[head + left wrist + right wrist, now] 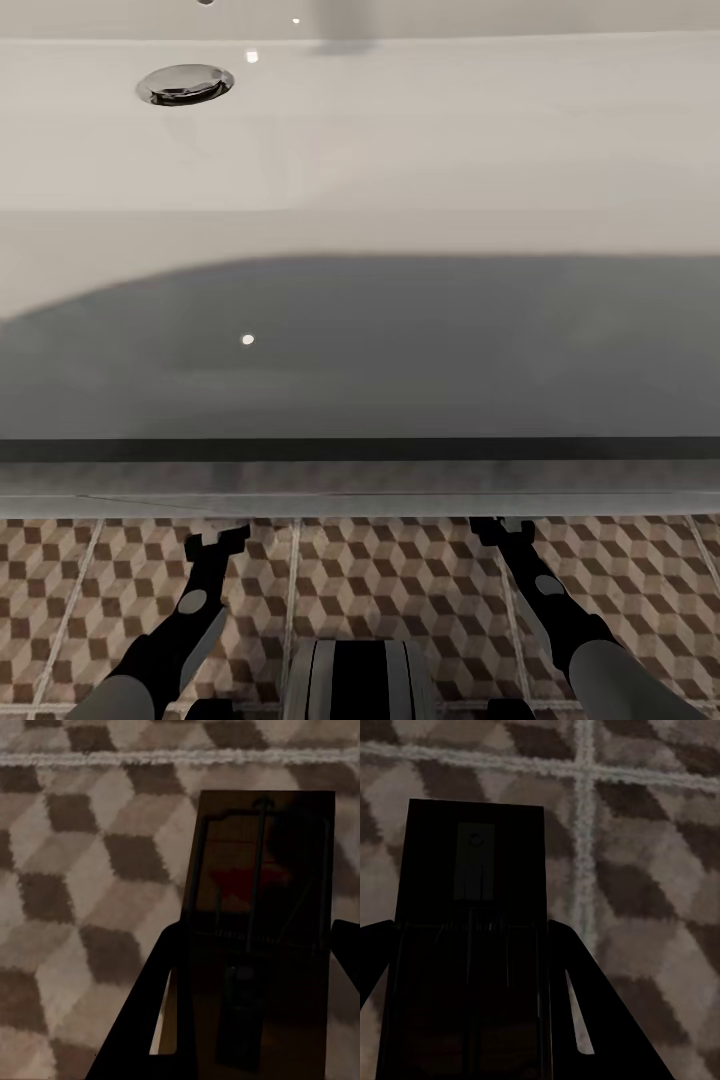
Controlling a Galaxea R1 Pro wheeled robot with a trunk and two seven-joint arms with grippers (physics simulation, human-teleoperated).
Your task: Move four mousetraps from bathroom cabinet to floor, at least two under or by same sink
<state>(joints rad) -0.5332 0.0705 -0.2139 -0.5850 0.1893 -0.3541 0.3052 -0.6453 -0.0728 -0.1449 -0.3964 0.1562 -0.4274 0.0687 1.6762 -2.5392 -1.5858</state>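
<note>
The wide white sink [420,150] spans the head view, and its shaded front overhangs the cube-patterned bathroom floor [380,580]. Both arms reach down toward the floor at the sink's front edge. My left gripper [215,542] is shut on a dark-brown mousetrap [259,892] with a wire bar and a red patch; the trap sits between its fingers [157,1020] just over the tiles. My right gripper [495,528] is shut on a second mousetrap [472,892], dark and flat, held between its fingers [577,1005]. I cannot tell whether either trap touches the floor.
A chrome drain [185,84] lies in the basin at the far left. My trunk [355,680] shows at the bottom middle between the arms. Pale grout lines [583,870] cross the tiles under the right trap. The sink's underside hides the floor beyond its front edge.
</note>
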